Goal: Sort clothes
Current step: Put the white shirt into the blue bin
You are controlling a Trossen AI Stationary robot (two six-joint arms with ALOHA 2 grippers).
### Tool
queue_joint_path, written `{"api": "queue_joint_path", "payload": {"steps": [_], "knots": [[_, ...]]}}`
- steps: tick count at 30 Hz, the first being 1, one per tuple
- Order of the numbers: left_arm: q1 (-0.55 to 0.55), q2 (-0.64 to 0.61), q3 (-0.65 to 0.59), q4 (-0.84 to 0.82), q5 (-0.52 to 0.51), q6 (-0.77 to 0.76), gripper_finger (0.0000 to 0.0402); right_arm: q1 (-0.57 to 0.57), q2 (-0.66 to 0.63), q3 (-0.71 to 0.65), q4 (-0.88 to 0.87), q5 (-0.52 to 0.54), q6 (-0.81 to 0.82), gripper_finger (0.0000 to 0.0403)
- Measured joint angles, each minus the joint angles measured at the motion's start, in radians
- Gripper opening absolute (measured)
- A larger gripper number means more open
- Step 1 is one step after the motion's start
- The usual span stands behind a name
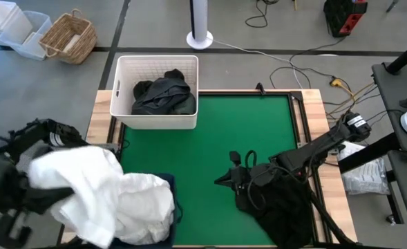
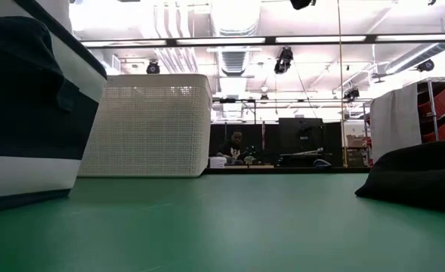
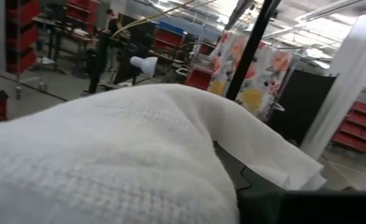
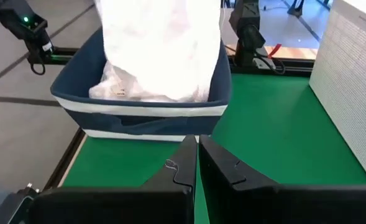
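A big white garment (image 1: 92, 183) is draped over my left arm (image 1: 3, 187) and hides its gripper. The garment hangs down into the navy bin (image 4: 139, 115) at the table's near left corner, onto other white clothes (image 4: 127, 90). It also covers much of the left wrist view (image 3: 108, 155). My right gripper (image 4: 197, 152) is shut and empty, level above the green mat and pointing toward the bin. A black pile of clothes (image 1: 282, 204) lies on the mat under and behind the right arm. Dark clothes (image 1: 163, 93) lie in the white lattice basket (image 1: 155, 119).
The white basket (image 2: 146, 125) stands at the far left of the green mat (image 1: 210, 138). A wooden frame (image 1: 314, 111) runs round the mat. Off the table lie a wicker basket (image 1: 70, 38), plastic boxes (image 1: 16, 31) and cables (image 1: 314, 76). The middle of the mat is bare.
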Motion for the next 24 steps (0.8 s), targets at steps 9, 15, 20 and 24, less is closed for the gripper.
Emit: {"api": "queue_joint_path", "payload": {"steps": [9, 15, 20, 24], "knots": [[0.042, 0.107, -0.001, -0.041, -0.002, -0.075, 0.0, 0.002, -0.069, 0.055, -0.227, 0.001, 0.03, 0.001], [0.117, 0.182, -0.004, -0.065, -0.011, -0.069, 0.0, 0.006, -0.134, 0.056, -0.333, 0.005, 0.075, 0.0011], [0.165, 0.209, -0.005, -0.065, 0.002, -0.07, 0.0, 0.007, -0.182, 0.049, -0.373, 0.005, 0.106, 0.0011], [0.192, 0.215, -0.002, -0.061, -0.014, -0.069, 0.0, 0.006, -0.202, 0.048, -0.378, 0.005, 0.106, 0.0011]]}}
